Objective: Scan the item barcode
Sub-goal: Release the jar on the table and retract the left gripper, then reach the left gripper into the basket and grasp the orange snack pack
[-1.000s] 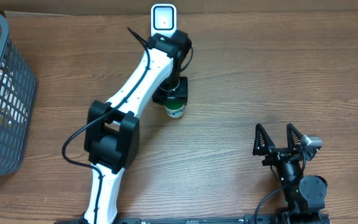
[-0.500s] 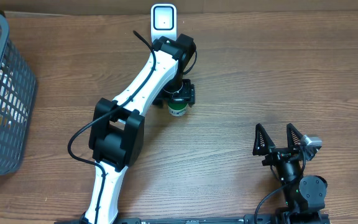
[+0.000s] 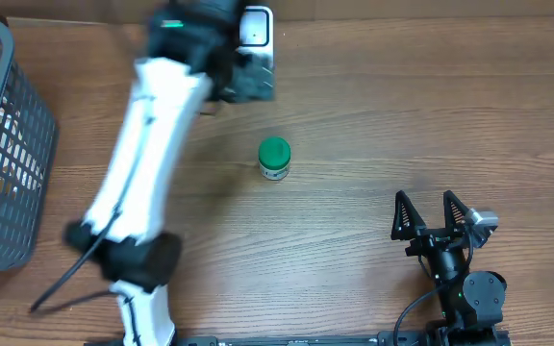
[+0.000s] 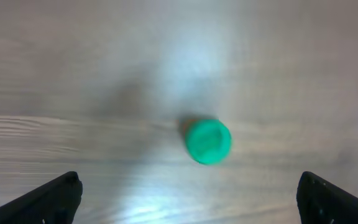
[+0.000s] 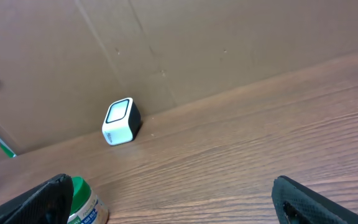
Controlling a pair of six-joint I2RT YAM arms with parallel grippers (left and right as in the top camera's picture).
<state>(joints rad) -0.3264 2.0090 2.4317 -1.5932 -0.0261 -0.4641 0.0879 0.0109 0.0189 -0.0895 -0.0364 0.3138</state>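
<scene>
No text, brand, number or sign can be read anywhere. In the right wrist view the small green-capped jar carries a white label with blue print, but the marks are too small and too cut off by the picture's edge to make out. The white scanner shows a plain face with no legible marking.
</scene>
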